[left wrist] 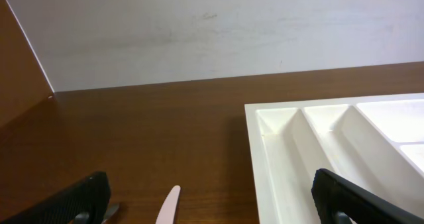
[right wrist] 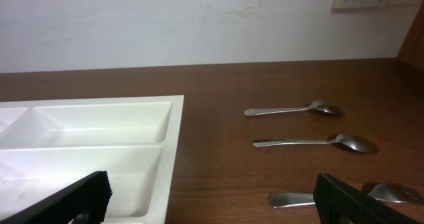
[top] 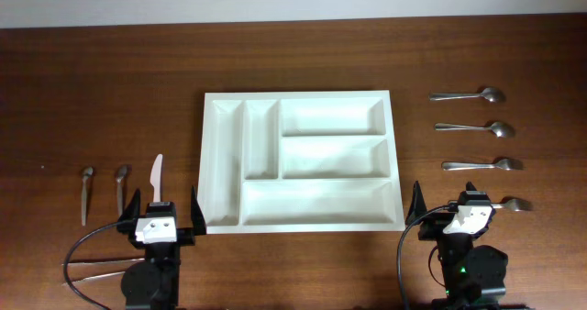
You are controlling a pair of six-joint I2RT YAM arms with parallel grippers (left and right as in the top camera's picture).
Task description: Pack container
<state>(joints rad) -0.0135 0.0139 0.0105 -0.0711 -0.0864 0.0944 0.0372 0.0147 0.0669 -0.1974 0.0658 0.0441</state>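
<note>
The container (top: 312,204), a large white tray with five compartments, lies in the middle of the table with nothing in it. My left gripper (top: 164,196) stands open near the tray's front left corner, over a white knife (top: 157,171). In the left wrist view the knife's tip (left wrist: 169,207) lies between the open left gripper's (left wrist: 212,204) fingers, beside the tray rim (left wrist: 265,158). My right gripper (top: 456,198) stands open at the front right corner. Between the right gripper's (right wrist: 212,201) fingers in its wrist view are the tray edge (right wrist: 173,151) and a spoon handle (right wrist: 291,199).
Right of the tray lie several metal spoons, the farthest (top: 466,95), then (top: 472,127), (top: 481,164) and the nearest (top: 515,204). Two small spoons (top: 86,193) (top: 121,186) lie left of the knife. More metal utensils (top: 92,270) lie beside the left arm's base.
</note>
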